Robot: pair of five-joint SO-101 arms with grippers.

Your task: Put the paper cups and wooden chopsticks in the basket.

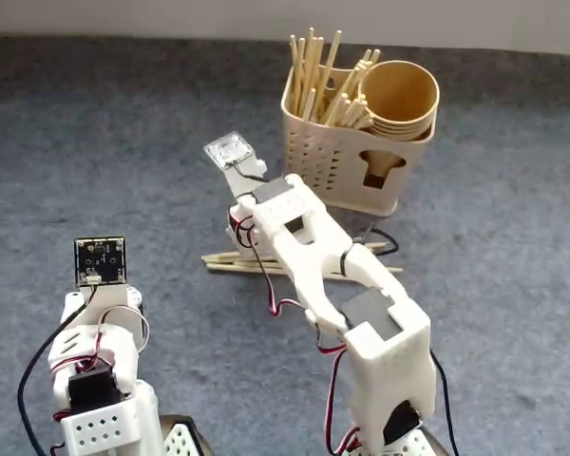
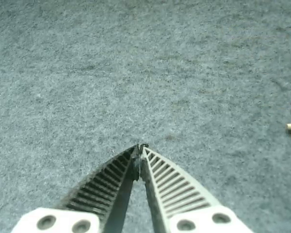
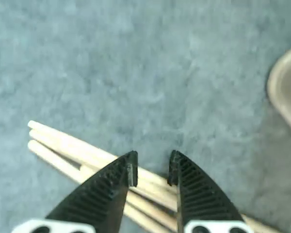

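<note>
done: the paper cups [image 1: 399, 95] sit stacked in the right side of the basket [image 1: 332, 166], and a bunch of upright chopsticks [image 1: 315, 71] stands in its left side.
left to do: a few loose chopsticks [image 1: 230, 265] lie flat on the carpet [image 1: 123, 142], on the near side of the basket and apart from it, running left to right under my right arm. i see no cups outside the basket.
basket: far centre, upright on the carpet.
right gripper [image 3: 152, 167]: hangs just above the loose chopsticks, jaws parted a little, with the sticks showing below the gap. it grips nothing as far as i can see.
left gripper [image 2: 139, 148]: sits over bare carpet at near left, jaws closed tip to tip on nothing. the ends of the loose chopsticks peek in at the edge of its wrist view.
progress: i judge the job mostly done. the cups look finished, and this last small bundle is all that remains.
next: i think the right gripper needs to come down around the sticks, close on them, and carry them to the far side into the basket.
risk: the sticks are thin and lie side by side, so i may catch just one or two and need another pass.
</note>
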